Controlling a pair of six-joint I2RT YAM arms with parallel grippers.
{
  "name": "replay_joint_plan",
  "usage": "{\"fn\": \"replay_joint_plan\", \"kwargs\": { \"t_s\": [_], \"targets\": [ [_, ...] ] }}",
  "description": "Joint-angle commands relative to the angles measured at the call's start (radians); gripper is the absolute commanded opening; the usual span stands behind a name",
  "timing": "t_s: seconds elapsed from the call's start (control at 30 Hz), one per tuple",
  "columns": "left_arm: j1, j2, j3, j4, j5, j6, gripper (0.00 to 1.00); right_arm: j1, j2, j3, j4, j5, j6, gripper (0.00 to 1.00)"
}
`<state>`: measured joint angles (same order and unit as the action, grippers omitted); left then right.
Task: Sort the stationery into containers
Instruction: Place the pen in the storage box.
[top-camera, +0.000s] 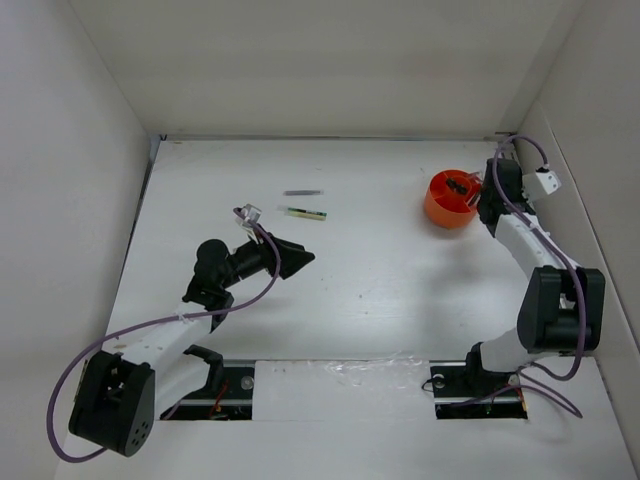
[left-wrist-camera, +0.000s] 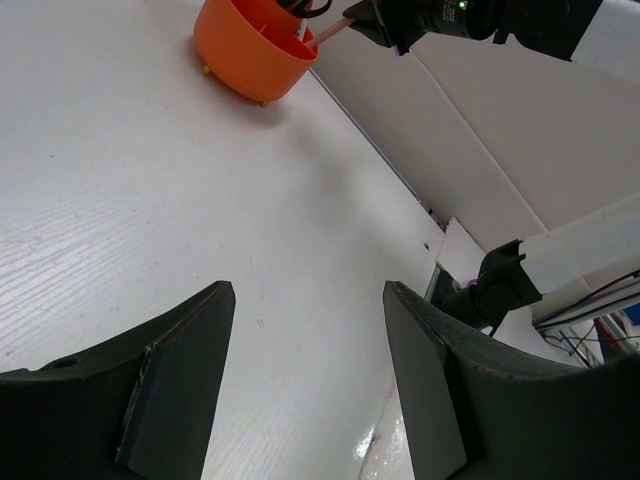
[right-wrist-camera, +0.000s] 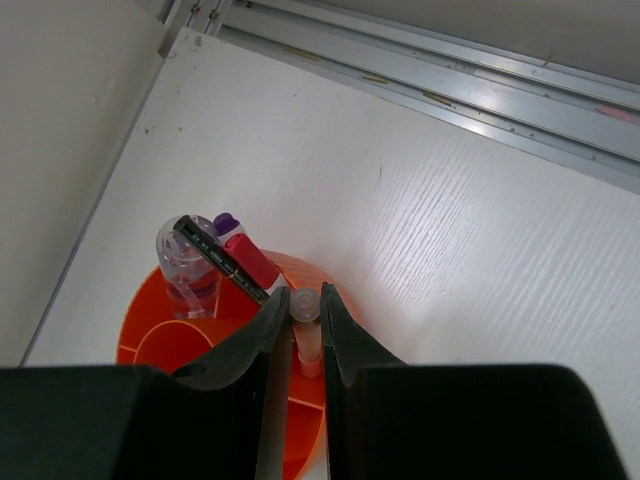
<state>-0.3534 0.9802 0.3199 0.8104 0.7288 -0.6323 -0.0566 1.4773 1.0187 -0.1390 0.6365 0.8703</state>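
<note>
From above, the orange organiser (top-camera: 450, 200) stood at the far right of the white table (top-camera: 380, 300), with the right gripper (top-camera: 476, 192) right over its rim on the side nearest the right wall; from that height what it carried was too small to make out. Well apart, left of centre, a dark grey stick (top-camera: 302, 192) and a green-yellow marker (top-camera: 303, 213) lay flat on the table, the stick just beyond the marker. The left gripper (top-camera: 295, 258) hung near the marker's near side, touching neither. In the left wrist view, the left gripper's fingers (left-wrist-camera: 170, 400) stood spread with only bare table between them; far off, the organiser sat with the right gripper above its edge, pinching a pink pen (left-wrist-camera: 330, 32). In the right wrist view, the right gripper's two fingers were pressed in on the pink pen's pale, capped end, the pen roughly upright with its lower end inside the organiser. A red-capped pen (right-wrist-camera: 248, 260), a purple-tipped item and what looked like a clear-bodied item (right-wrist-camera: 188, 268) leaned together in another compartment on the far side.
</note>
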Motion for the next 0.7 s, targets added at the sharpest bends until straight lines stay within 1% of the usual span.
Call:
{"fn": "replay_joint_plan", "kwargs": {
  "t_s": [0.0,0.27,0.33,0.4,0.43,0.53,0.63,0.67],
  "targets": [
    [-0.006,0.011,0.016,0.044,0.015,0.008,0.58,0.012,0.017,0.052,0.030,0.041,0.002,0.00],
    [-0.006,0.020,0.016,0.044,0.015,0.017,0.58,0.041,0.089,0.083,0.030,0.052,0.002,0.00],
    [-0.006,0.020,0.016,0.044,0.015,0.017,0.58,0.052,0.098,0.095,0.030,0.061,0.002,0.05],
    [-0.006,0.020,0.016,0.035,0.005,0.026,0.58,0.063,0.098,0.106,0.030,0.061,0.002,0.12],
    [-0.006,0.020,0.025,0.023,-0.005,0.026,0.57,0.063,0.098,0.106,0.030,0.061,0.002,0.20],
    [-0.006,0.020,0.025,0.010,-0.014,0.035,0.57,0.063,0.071,0.116,0.030,0.061,0.002,0.32],
    [-0.006,0.020,0.025,0.001,-0.014,0.036,0.57,0.072,0.028,0.116,0.021,0.051,-0.007,0.38],
    [-0.006,0.020,0.025,0.001,-0.014,0.036,0.57,0.072,0.028,0.116,0.021,0.042,-0.007,0.42]
  ]
}}
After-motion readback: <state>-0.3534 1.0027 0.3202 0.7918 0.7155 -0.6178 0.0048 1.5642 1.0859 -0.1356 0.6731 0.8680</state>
